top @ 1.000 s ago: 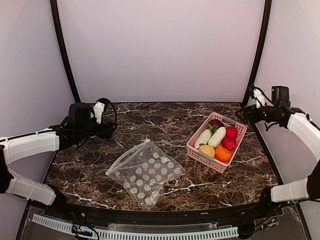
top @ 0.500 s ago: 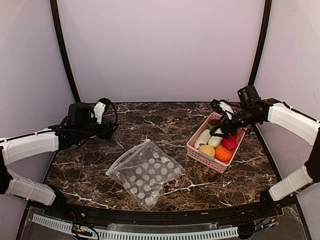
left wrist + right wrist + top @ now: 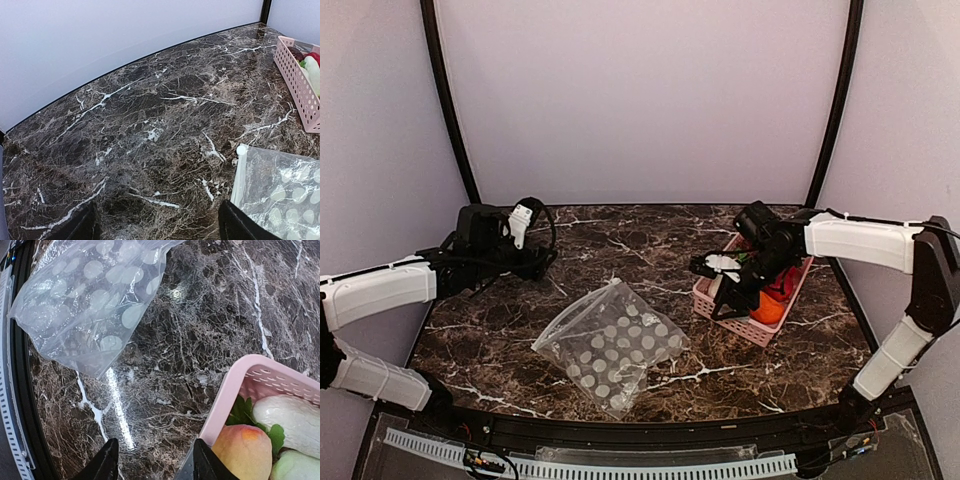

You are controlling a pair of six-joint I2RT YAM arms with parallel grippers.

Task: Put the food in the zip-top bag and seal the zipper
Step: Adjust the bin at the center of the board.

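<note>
– Food: where does it sit?

– In the pink basket on the right of the tabletop, well apart from the dotted bag, which lies flat near the middle.

– Which arm is nearer?

– The right one, by far. The right fingers hang parted over the basket's near-left corner, with only bare marble between them. The yellowish piece lies just inside the rim, off to one side of that gap and not under it. Beyond it a white radish lies with its long axis roughly in line with the two fingers, so I'd judge a wrist turn is needed to take it across its width.

– And the other arm?

– The left fingers are spread wide and empty, beyond the bag's far-left side, near the zipper strip.

– Anything hidden?

– From above, the right arm covers most of the basket. An orange piece and some red show. Whether the bag's mouth is open, I cannot tell.
</note>
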